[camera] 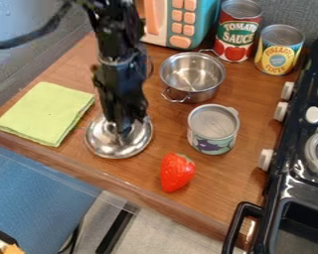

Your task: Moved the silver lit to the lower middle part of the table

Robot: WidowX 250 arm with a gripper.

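Hanging down from the top edge in the camera view, the black arm, its upper part cut off, brings its gripper (125,130) over the silver lid (129,149), which lies toward the lower left of the wooden table (245,191). The gripper hides the middle of the lid and most of the knob, so I cannot tell how far apart the jaws stand or whether they have hold of anything. The lid's near rim is in plain sight, while part of its far side is lost behind the arm. To its left lies a folded green cloth (45,114), near the rim; to its lower right is a red strawberry (177,172). A small tin (213,131) stands right of the lid, and beyond it the silver pot (192,77) shows a handle at the front and another at the back. Behind the arm, just left of the pot, a bit of something shiny peeks out, too covered to name. A toy microwave (182,25) is cut off by the top edge, with a red can (238,32) and a yellow can (279,51) beside it. The black stove (291,191) runs out of view at the right, its burners only partly visible.
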